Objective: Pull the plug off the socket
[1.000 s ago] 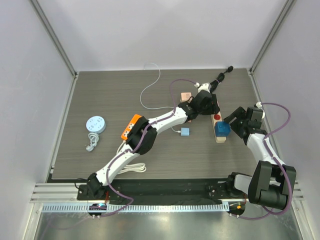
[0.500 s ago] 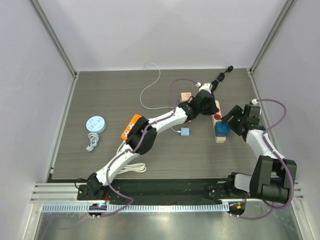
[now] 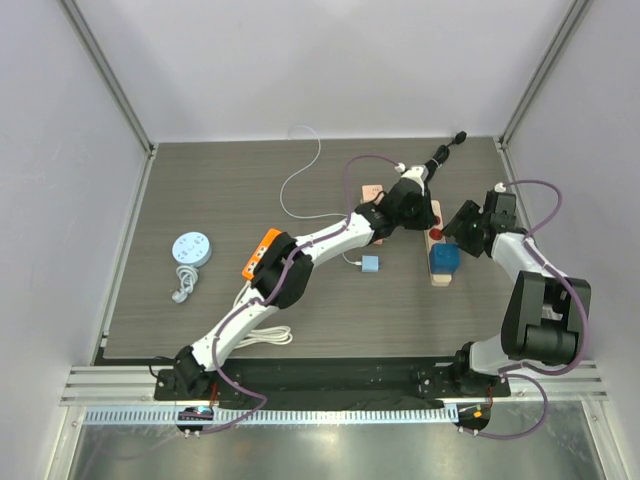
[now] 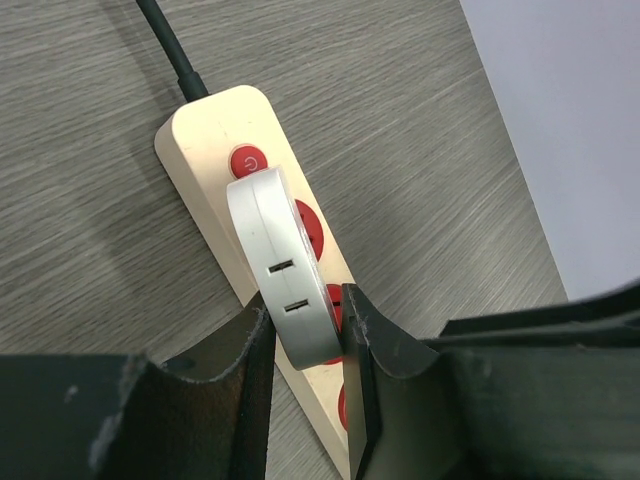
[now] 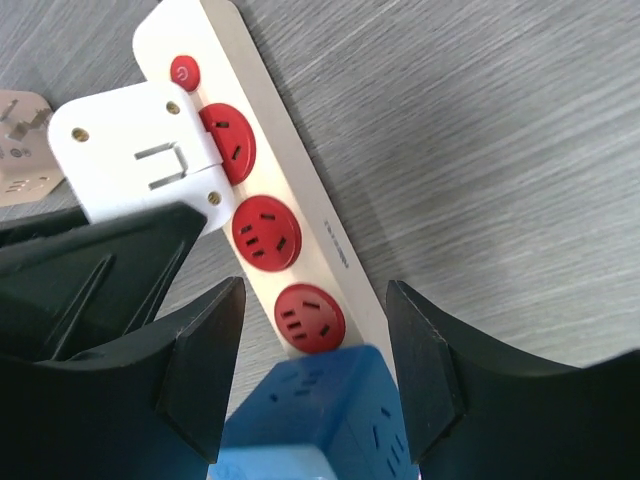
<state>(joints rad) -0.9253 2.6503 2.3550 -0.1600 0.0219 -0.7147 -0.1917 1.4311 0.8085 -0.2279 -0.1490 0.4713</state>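
Near the arms' bases lies a white cable coil, with an orange strip and a small light-blue cube beyond it — all left of the work. Right of them the plug sits on the near end of the socket, outlet face up, between the spread fingers of the right gripper. The socket's long axis runs near to far, with 3 red outlets showing. Beyond those the left gripper is clamped on a white adapter; a black cord leaves the far end.

The left arm stretches far and to the right; the left gripper is clamped on a white adapter. The right gripper is wide open.
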